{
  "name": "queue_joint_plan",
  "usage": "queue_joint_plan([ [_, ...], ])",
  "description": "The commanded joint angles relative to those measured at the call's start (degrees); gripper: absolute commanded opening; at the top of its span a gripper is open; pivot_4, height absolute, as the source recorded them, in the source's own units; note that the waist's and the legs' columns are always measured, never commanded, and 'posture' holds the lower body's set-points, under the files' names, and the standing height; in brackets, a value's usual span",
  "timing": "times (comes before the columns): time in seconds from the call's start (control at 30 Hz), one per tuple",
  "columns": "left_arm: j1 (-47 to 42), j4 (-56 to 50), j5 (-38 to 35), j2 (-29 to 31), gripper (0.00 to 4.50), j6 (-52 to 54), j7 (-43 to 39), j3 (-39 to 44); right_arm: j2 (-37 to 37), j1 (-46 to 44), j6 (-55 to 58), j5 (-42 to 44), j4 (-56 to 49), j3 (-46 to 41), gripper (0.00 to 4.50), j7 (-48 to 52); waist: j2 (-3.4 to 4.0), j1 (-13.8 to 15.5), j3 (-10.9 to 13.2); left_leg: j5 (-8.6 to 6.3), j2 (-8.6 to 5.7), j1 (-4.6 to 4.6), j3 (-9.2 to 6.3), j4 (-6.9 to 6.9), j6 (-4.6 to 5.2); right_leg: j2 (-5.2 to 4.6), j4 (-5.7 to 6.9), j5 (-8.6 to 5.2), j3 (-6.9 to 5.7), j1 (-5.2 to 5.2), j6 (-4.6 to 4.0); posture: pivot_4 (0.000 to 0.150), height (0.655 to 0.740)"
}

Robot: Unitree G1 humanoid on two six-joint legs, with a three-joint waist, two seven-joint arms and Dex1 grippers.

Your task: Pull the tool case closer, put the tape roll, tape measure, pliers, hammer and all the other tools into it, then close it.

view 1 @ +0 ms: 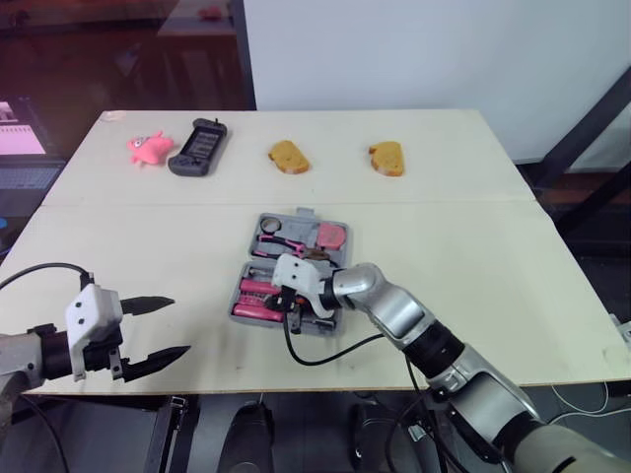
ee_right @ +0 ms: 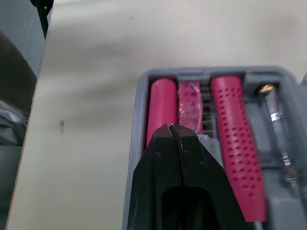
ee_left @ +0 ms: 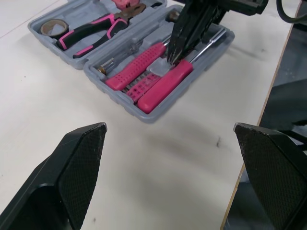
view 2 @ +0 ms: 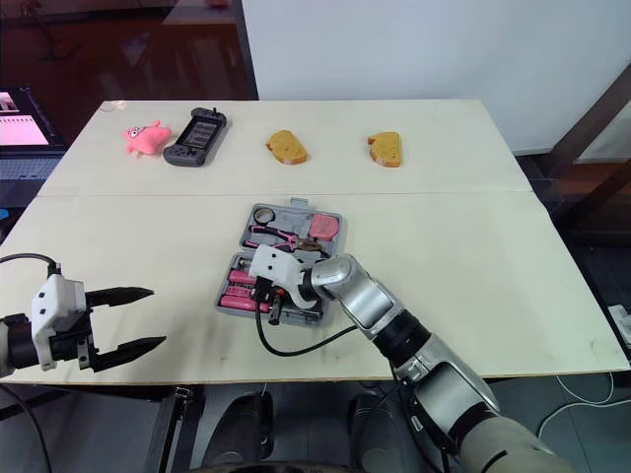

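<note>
Case (ee_left: 117, 98): lying open mid bench (view 1: 473, 227); probably handling as stiff, light plastic, its grey rim looking the safest hold.
Right jaws: pressing closed among pink handles (ee_left: 136, 64) in its near half.
Left jaws: hovering wide open, near left, well apart.

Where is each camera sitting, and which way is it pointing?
Left eye, right eye: on the head, looking down over the table; left arm, right arm show.
Left wrist: along open left jaws toward the case, right jaws in it.
Right wrist: along shut right jaws, into the case.
Shared: both wrist views show the pink handles.
</note>
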Motion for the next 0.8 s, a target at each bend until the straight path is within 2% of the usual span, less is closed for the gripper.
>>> queue_joint_plan([
  [0.03, -2.11, 1.48, 0.98, 1.87, 4.50, -0.80, -0.24, 0.92, 1.04, 0.49, -2.99, -1.76, 3.00, 0.71, 0.01, 0.87, 0.00, 0.12, 0.00, 0.00, 0.00, 0.01, 0.00, 0.00, 0.00, 0.00, 0.01, 0.00, 0.00, 0.00, 0.00, 0.150, 0.7207],
  [0.23, -5.84, 5.56, 4.74, 2.76, 4.50, -3.02, 0.46, -1.40, 0.87, 2.39, -7.91, -6.12, 10.51, 2.68, 0.01, 1.26, 0.00, -0.19, -0.01, 0.01, 0.00, 0.17, 0.00, -0.07, -0.01, 0.00, 0.00, 0.00, 0.00, 0.10, 0.00, 0.150, 0.7207],
  [0.33, -8.08, 7.51, 6.81, 2.29, 4.50, -4.03, 1.36, -3.24, 1.21, 2.30, -9.45, -6.07, 11.02, 1.14, 0.01, 1.08, 0.01, -0.16, -0.02, 0.01, 0.00, 0.43, 0.01, -0.15, -0.02, 0.00, -0.03, -0.01, 0.00, 0.33, 0.00, 0.150, 0.7207],
  [0.57, -16.10, 13.59, 10.03, -0.78, 4.50, -2.65, 9.32, -6.40, 1.15, 1.71, -15.50, -0.26, 1.18, -9.10, 0.01, 0.78, 0.02, 0.19, 0.00, 0.01, -0.01, 0.41, 0.02, -0.13, -0.03, 0.00, -0.01, -0.01, 0.00, 0.37, 0.02, 0.150, 0.7207],
  [0.7, -21.40, 19.68, 15.21, -2.01, 4.50, -5.37, 14.18, -9.43, -3.37, 3.23, -13.92, 5.44, -8.40, -15.45, 0.01, 4.42, -0.04, 0.33, -0.03, 0.03, -0.01, 0.38, 0.01, -0.12, -0.05, 0.00, 0.00, 0.00, 0.00, 0.35, 0.03, 0.150, 0.7207],
  [0.8, -25.42, 25.29, 20.70, -2.33, 4.50, -11.75, 16.23, -13.49, -9.93, 3.68, -13.99, 2.33, -10.47, -16.45, 0.01, 5.40, -0.04, 0.50, -0.02, 0.03, -0.01, 0.38, 0.02, -0.12, -0.05, 0.00, -0.03, 0.00, 0.00, 0.36, 0.04, 0.150, 0.7207],
])
